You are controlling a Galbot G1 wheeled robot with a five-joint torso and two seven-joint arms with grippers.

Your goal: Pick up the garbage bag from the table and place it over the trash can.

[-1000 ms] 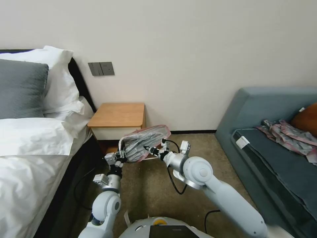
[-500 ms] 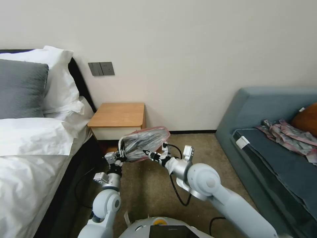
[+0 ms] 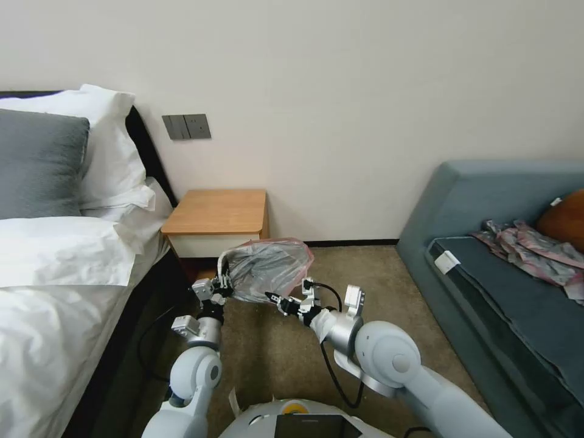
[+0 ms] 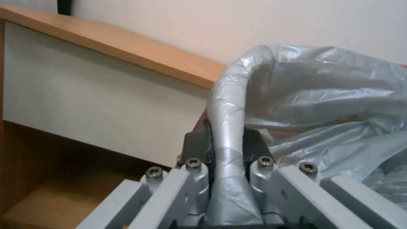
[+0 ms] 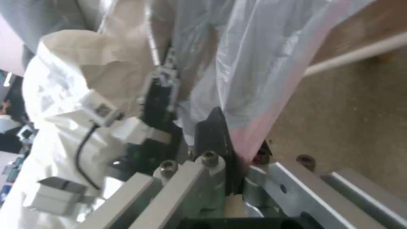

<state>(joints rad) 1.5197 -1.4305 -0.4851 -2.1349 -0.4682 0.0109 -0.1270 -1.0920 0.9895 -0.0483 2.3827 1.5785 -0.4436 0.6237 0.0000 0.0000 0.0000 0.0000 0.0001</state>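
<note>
Versus a second ago: right gripper [image 3: 272, 297] lower and nearer the robot, garbage bag [image 3: 267, 267] pulled fuller and rounder. Left gripper [image 3: 223, 282] clenched on the bag's rolled grey rim, fingers [image 4: 196, 149] pinching either side. Right gripper clamped on the pink edge of the bag [image 5: 254, 140]. Bag held in the air between both grippers, just in front of the table [image 3: 216, 213], above carpet.

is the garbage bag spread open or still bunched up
Spread open: the garbage bag is stretched between the left hand and right hand, each pinching its rim.
</note>
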